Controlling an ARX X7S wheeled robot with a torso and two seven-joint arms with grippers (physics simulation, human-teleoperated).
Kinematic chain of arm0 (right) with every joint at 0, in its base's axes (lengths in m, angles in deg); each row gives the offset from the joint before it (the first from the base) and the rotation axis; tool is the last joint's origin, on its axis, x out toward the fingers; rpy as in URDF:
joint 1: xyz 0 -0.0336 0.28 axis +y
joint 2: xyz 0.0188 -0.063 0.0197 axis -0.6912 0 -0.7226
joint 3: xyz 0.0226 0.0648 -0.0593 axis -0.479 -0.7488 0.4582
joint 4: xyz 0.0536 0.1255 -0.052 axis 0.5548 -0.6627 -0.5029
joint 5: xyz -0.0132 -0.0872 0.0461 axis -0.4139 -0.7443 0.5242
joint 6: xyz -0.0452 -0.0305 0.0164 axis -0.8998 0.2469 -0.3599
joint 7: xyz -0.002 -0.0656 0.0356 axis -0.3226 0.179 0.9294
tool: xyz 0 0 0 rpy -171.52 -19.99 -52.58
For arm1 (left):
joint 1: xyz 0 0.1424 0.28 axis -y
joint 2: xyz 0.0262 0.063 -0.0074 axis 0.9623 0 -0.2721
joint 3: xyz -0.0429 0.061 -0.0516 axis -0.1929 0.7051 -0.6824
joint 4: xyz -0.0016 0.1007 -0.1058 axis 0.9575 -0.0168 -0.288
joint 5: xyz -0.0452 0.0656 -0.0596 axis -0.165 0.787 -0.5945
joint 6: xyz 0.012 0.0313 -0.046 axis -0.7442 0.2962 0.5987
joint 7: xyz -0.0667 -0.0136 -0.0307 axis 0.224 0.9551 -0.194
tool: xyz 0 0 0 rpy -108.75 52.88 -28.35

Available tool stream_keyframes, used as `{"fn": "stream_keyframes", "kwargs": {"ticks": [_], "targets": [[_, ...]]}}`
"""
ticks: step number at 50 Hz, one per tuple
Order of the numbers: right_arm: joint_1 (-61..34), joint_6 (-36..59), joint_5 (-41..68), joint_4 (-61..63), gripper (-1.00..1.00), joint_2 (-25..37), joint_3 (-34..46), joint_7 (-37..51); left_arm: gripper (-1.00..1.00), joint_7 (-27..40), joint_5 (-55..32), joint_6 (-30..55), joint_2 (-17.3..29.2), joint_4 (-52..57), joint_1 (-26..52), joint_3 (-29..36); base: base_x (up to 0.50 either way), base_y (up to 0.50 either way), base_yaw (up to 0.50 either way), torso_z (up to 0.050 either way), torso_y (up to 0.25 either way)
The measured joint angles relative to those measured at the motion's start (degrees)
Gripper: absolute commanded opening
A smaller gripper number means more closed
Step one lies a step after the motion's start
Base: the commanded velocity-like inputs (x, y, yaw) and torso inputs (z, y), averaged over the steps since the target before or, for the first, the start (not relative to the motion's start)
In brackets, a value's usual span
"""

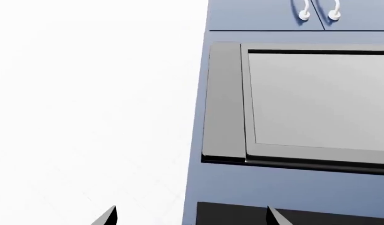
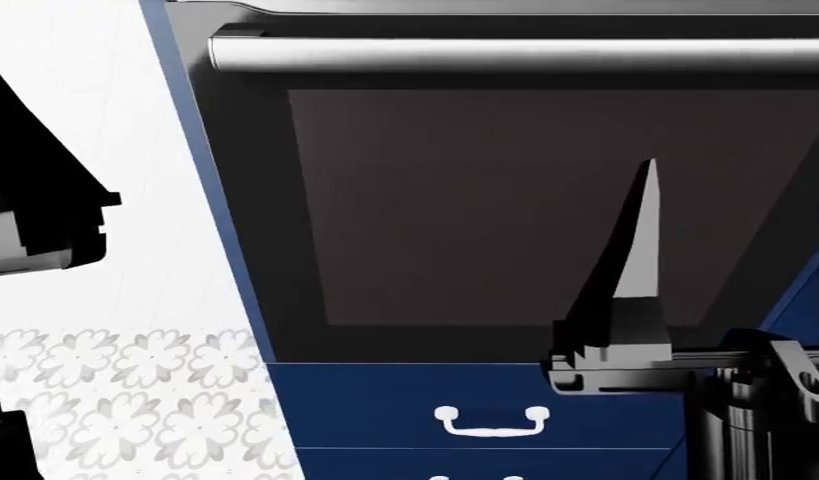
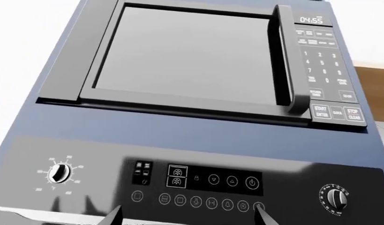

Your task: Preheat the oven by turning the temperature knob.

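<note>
Two round dials sit on the black control panel [image 3: 198, 185] of the large black built-in oven [image 2: 516, 220], one at each end, with white-icon buttons between them. Which dial [image 3: 58, 173] sets temperature is judged to be the numbered one. Oven position: in the blue cabinet [image 2: 476, 410], below the black microwave [image 3: 198, 61], its dark glass door under a long silver bar handle [image 2: 516, 53]. Right gripper [image 3: 185, 216] faces the panel, presumably for approach; jaws apart, empty. Left gripper [image 1: 192, 216] likewise spread, holding nothing.
</note>
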Motion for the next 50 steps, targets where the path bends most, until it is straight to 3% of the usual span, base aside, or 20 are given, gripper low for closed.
{"fn": "stream_keyframes", "kwargs": {"ticks": [31,50], "targets": [[0.2,-0.1,-0.4,0.0,1.00,0.0,0.3,0.1,1.00,1.1,-0.8,-0.7,1.1,0.3,-0.2,0.7,0.00,0.00,0.00,0.000,0.000],[0.6,-1.1,0.2,0.0,1.00,0.1,0.1,0.2,1.00,1.8,-0.7,-1.3,1.7,0.2,-0.1,1.4,0.20,0.00,0.00,0.000,0.000]]}}
